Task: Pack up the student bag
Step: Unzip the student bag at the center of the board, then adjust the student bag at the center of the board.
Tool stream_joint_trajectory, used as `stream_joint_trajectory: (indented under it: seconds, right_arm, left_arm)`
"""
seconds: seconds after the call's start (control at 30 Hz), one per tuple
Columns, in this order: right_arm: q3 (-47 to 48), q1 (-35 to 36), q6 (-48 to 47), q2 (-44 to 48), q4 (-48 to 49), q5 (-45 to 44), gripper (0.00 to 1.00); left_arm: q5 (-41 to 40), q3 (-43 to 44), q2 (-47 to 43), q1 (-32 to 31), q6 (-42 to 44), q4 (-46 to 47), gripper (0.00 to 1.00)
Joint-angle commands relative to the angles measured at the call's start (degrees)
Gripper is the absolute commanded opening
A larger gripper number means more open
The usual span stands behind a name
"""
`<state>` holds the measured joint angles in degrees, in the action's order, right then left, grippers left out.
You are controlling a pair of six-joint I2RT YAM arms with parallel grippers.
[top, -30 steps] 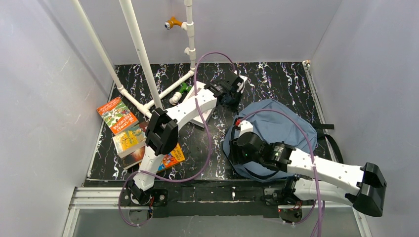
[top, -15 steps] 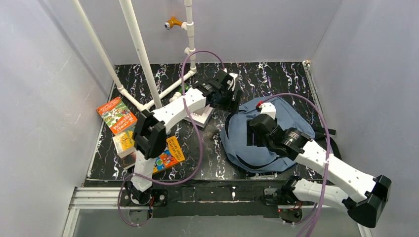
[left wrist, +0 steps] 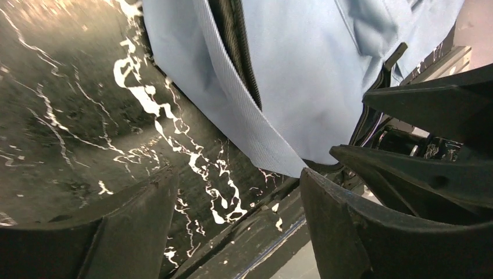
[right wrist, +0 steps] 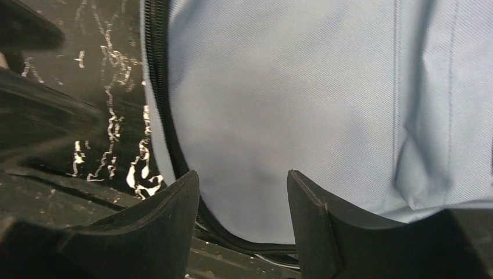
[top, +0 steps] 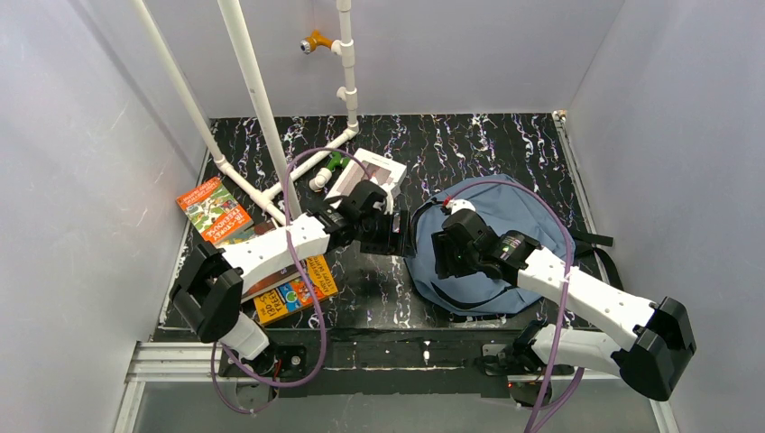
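Judged barely begun. Nearest, left of the backpack: pile of books lying outside it. Backpack itself flat on the dark table, on the right-arm side. At its left edge by the zip: right gripper over the blue fabric, left gripper just beside, fingers of both spread, clamping nothing. Cannot tell if unzipped. Farther left: orange book, white book, both unpacked

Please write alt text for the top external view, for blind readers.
A dusty-blue student bag lies on a black marbled table; the left claw and right claw are at its left edge. Books lie far left.
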<state>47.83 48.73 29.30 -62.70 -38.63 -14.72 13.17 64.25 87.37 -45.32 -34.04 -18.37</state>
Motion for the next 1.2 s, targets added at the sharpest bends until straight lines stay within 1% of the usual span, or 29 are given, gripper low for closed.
stream_joint_trajectory:
  seconds: [0.0, 0.03, 0.1, 0.2, 0.33, 0.4, 0.53, 0.67, 0.7, 0.73, 0.77, 0.83, 0.9, 0.93, 1.03, 1.1, 1.17]
  right_arm:
    - [-0.62, -0.13, -0.5, -0.03, 5.29, 4.0, 0.65]
    - [-0.94, -0.13, -0.35, -0.17, 5.67, 4.31, 0.65]
    - [-1.36, -0.13, -0.16, -0.15, 6.0, 4.65, 0.65]
    - [-2.04, -0.13, 0.31, 0.26, 6.56, 5.23, 0.65]
    - [-3.27, -0.13, 0.64, 0.94, 7.97, 6.7, 0.65]
    - [-3.46, -0.13, 0.64, 1.1, 8.65, 6.85, 0.65]
    - [-2.7, -0.13, 0.45, 0.63, 9.36, 6.29, 0.65]
    - [-1.86, -0.13, 0.19, -0.98, 11.04, 6.11, 0.65]
    - [-1.48, -0.08, 0.05, -1.55, 11.51, 5.96, 0.65]
    - [-1.06, -0.12, 0.01, -2.23, 11.88, 5.73, 0.65]
    - [-0.5, -0.13, -0.09, -2.9, 12.13, 5.36, 0.65]
    - [0.57, -0.13, -0.04, -4.14, 12.17, 4.03, 0.65]
    - [1.54, -0.13, 0.35, -4.76, 11.65, 2.8, 0.64]
    - [1.74, -0.13, 0.53, -4.75, 10.91, 2.47, 0.62]
    - [0.88, -0.13, 1.4, -3.24, 9.47, 2.89, 0.58]
    - [0.57, -0.13, 1.69, -1.86, 7.04, 5.14, 0.58]
    - [1.41, -0.13, 1.64, -0.8, 2.37, 7.09, 0.57]
  left_arm:
    - [3.89, -3.44, -1.21, -0.94, -6.2, 10.55, 0.76]
    - [3.51, -3.8, -1.12, -1.16, -6.44, 11.0, 0.74]
    - [2.48, -4.7, -0.94, -1.3, -7.07, 11.57, 0.67]
    - [2.29, -6.44, 0.06, -1.33, -7.95, 13.72, 0.59]
    - [3.54, -8.96, 2.81, -1.35, -9.91, 17.83, 0.53]
    - [3.27, -10.46, 3.26, -1.33, -10.98, 20.53, 0.46]
    - [0.11, -12.11, 2.56, -1.31, -9.7, 20.23, 0.32]
    - [0.81, -13.38, 3.3, -1.39, -9.9, 20.29, 0.2]
    - [1.08, -13.65, 3.67, -1.34, -10.19, 20.57, 0.15]
    - [1.29, -13.78, 3.9, -1.37, -10.4, 20.72, 0.12]
    - [1.45, -13.8, 3.9, -1.39, -10.5, 20.74, 0.12]
    - [1.32, -14.04, 3.03, -1.38, -10.49, 20.84, 0.15]
    - [0.43, -14.51, 0.8, -1.44, -10.11, 20.69, 0.25]
    - [-0.08, -14.62, -0.49, -1.42, -9.86, 20.52, 0.33]
    - [0.17, -14.25, -3.48, -1.44, -9.65, 20.09, 0.5]
    - [2.15, -13.92, -4.03, -1.48, -10.78, 20.62, 0.56]
    - [3.36, -13.52, -3.7, -2.0, -12.05, 21.06, 0.63]
